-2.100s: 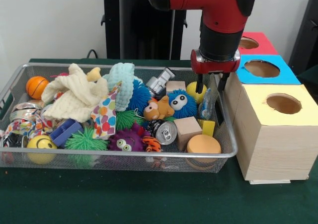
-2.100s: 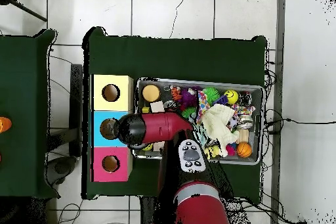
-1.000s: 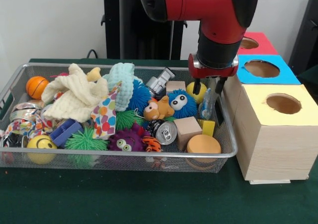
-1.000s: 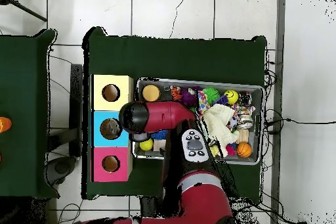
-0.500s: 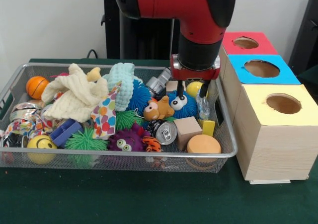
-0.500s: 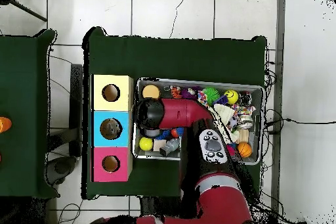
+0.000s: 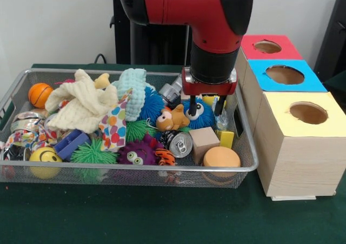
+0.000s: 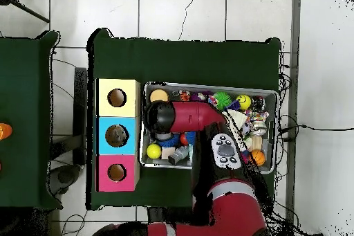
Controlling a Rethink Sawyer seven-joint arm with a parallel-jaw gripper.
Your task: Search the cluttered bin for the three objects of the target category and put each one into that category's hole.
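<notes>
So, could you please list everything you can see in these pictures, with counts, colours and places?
wire bin: 1, silver, on the green table
boxes with holes: 3, red, blue, yellow, in a row beside the bin
spiky balls: blue with eyes, purple with eyes, green
smiley ball: 1, yellow, front corner of the bin
basketball: 1, orange, far corner
cloths: cream, mint
can: 1, silver
wooden blocks: 2, tan
orange disc: 1, front
gripper: 1, red and black, jaws open over the blue spiky ball
</notes>
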